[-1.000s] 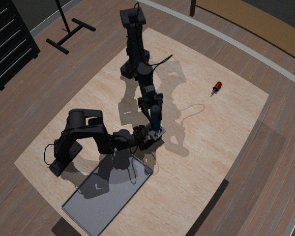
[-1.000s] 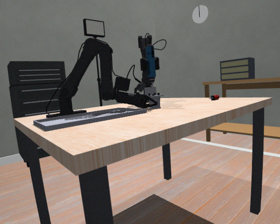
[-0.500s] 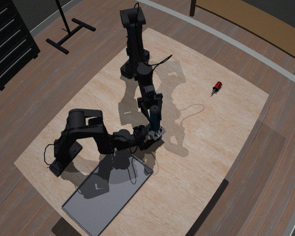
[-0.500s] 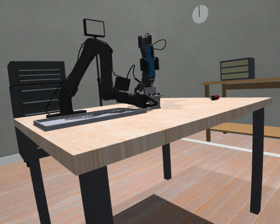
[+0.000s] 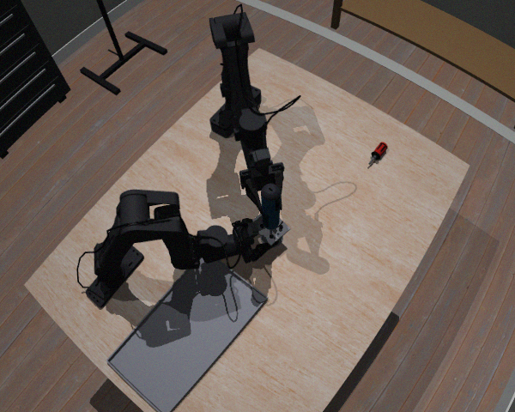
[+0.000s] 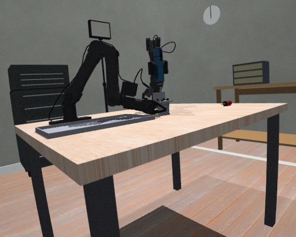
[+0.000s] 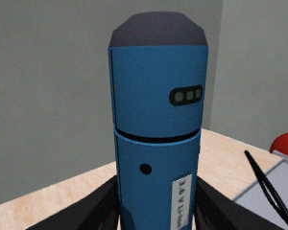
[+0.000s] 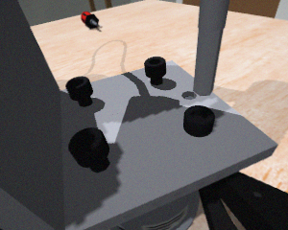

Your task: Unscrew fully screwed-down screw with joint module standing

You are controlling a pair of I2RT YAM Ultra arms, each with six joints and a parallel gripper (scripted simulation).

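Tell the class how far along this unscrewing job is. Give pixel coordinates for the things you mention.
Already looks done: three screws (image 8: 80, 88) (image 8: 156, 67) (image 8: 88, 146) stand raised; the bracket (image 5: 285, 230) (image 6: 158, 96) (image 8: 149, 129) is in place.
In hand: the left gripper (image 5: 271, 208) (image 6: 158, 67) (image 7: 156, 184) holds the electric screwdriver (image 5: 271, 206) (image 6: 159, 64) (image 7: 158, 96) (image 8: 210, 48), its tip beside the low screw (image 8: 199, 121), not on it.
Left: loosening that one.

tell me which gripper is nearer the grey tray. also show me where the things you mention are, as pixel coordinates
Right. The right gripper (image 5: 269, 243) (image 6: 164, 109) (image 8: 144, 161) is low, just past the tray's (image 5: 190, 372) (image 6: 92, 130) (image 7: 278, 196) near end. The left gripper (image 5: 271, 206) (image 6: 158, 67) (image 7: 156, 184) is higher and farther off, around the electric screwdriver (image 5: 271, 213) (image 6: 159, 72) (image 7: 158, 115) (image 8: 211, 48).
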